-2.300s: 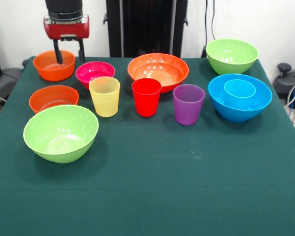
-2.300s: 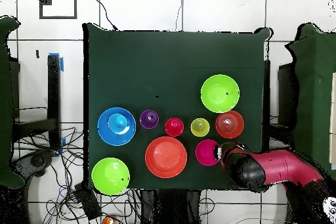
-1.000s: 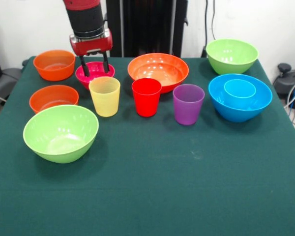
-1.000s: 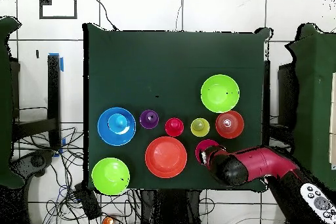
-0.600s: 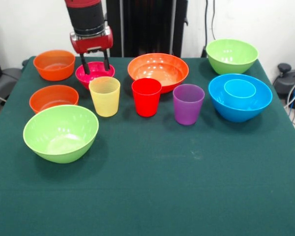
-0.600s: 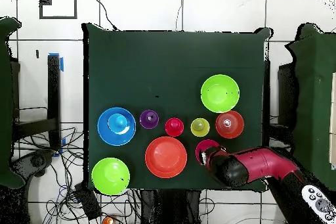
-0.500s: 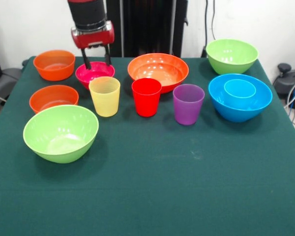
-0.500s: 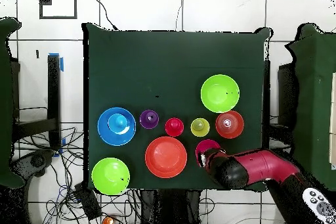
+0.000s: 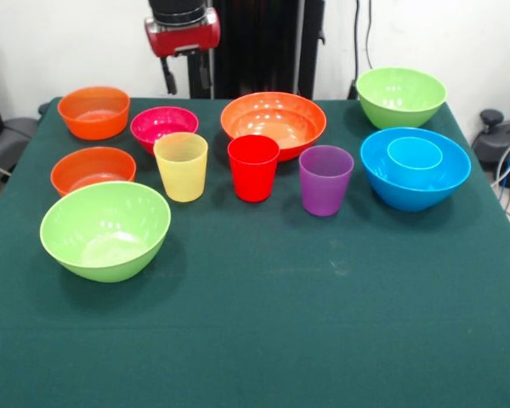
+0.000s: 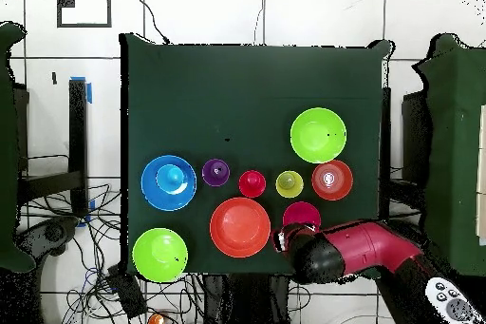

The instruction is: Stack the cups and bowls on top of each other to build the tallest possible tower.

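Tool hangs high at the far edge of the bench, behind the gap between the magenta bowl and the wide orange bowl. Its two dark fingers stand apart — open, nothing between them, touching nothing.

Step in hand, as I judge it: no tower started; the tool is between picks with a first piece yet to be chosen. Only nesting so far — the light blue cup sits inside the blue bowl.

Yellow cup, red cup and purple cup stand upright in a row mid-bench; the near lime bowl is front left.

Next move calls for descending over one rim, one finger inside and one outside, then closing.
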Tool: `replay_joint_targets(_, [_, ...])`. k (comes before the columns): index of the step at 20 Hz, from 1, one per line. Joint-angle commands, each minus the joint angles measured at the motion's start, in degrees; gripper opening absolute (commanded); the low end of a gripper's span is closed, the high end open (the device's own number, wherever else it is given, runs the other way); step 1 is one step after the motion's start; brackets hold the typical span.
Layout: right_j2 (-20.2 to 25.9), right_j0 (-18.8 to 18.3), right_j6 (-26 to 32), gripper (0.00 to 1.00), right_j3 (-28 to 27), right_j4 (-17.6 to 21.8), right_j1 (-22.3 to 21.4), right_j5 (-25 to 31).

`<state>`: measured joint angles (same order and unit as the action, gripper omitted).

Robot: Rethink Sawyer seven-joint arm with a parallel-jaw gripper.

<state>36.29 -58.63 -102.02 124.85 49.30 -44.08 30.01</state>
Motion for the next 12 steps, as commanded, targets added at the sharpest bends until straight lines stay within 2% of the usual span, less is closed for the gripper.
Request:
replay_joint_targets(1, [-3.30, 4.54, -5.09, 1.00, 4.20, 0.04, 3.29, -2.33])
replay_joint_targets(4, [-6.72, 7.89, -8.04, 1.00, 3.79, 3.24, 4.21, -4.17])
replay_joint_targets(6, [-10.47, 10.72, -9.93, 1.00, 2.08, 8.20, 5.18, -5.67])
replay_joint_targets(10, [-15.31, 13.66, -11.05, 1.00, -0.74, 13.45, 5.81, -8.93])
replay_joint_targets(12, [-17.77, 15.02, -11.75, 1.00, -2.85, 15.79, 7.76, -10.72])
